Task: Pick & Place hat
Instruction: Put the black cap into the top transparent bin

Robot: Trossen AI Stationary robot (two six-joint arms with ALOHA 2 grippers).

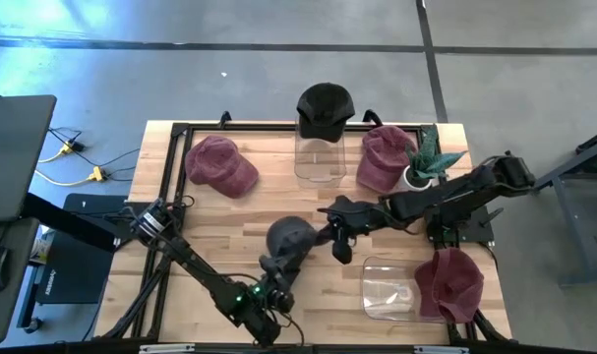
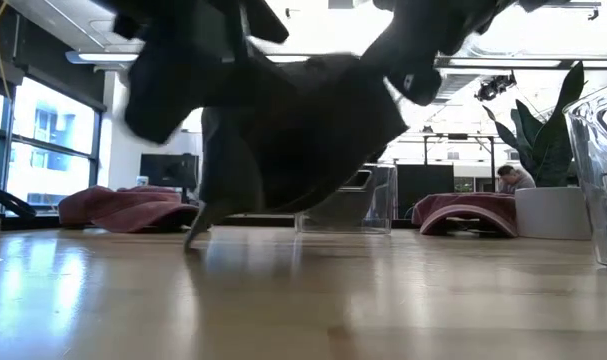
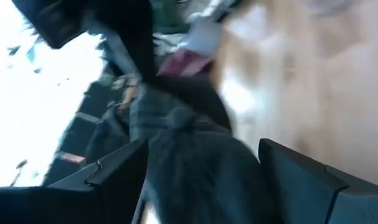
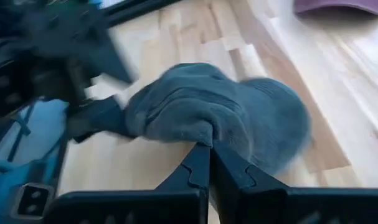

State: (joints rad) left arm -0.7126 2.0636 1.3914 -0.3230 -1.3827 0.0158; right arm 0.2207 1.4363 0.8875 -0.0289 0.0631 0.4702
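A dark grey hat (image 1: 290,239) is held up over the middle of the table, near its front; it also shows in the low view (image 2: 293,130). My right gripper (image 4: 208,152) reaches in from the right and is shut on the hat. My left gripper (image 3: 201,180) comes from the near left and is open. Its fingers (image 3: 117,177) stand on either side of the hat's crown (image 3: 189,155), and I cannot tell whether they touch it. In the low view the two grippers are dark shapes above the hat. My right gripper pinches the hat's edge (image 4: 204,134) on its right side between its two shut fingers. It comes from the table's right, slanting down. The hat is lifted, and one drooping tip (image 2: 193,240) hangs close to the table; I cannot tell whether it touches.
A maroon hat (image 1: 221,164) lies at the far left. A black hat (image 1: 325,106) sits on a clear container (image 1: 320,157) at the far middle. Another maroon hat (image 1: 385,157) and a potted plant (image 1: 426,162) are at the far right. A clear container (image 1: 388,288) and a maroon hat (image 1: 450,283) are at the near right.
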